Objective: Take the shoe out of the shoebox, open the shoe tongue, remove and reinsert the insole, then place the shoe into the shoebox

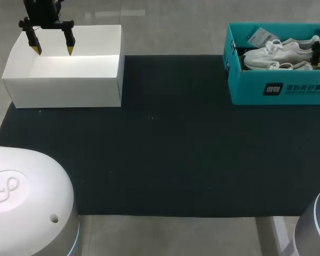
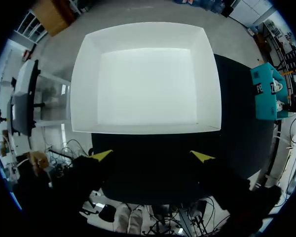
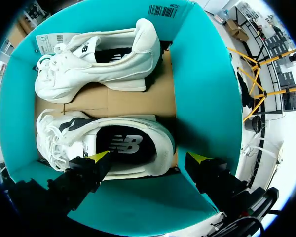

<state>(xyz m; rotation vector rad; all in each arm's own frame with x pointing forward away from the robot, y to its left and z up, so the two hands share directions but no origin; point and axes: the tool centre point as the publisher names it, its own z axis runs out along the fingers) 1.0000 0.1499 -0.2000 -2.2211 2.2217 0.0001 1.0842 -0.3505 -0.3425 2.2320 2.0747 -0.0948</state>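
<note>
Shoe [image 3: 153,133] sits upright in the teal shoebox [image 3: 202,74], right hand [image 3: 149,157] released above its heel; best to drop straight, pinch the heel collar and clear the box wall.

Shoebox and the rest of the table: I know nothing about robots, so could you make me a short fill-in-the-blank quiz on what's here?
1. The teal shoebox holds ____ white shoes.
2. The white box by the left end effector holds ____.
3. The right end effector hovers over the shoebox with its fingers ____.

Missing words: two; nothing; open.
</note>
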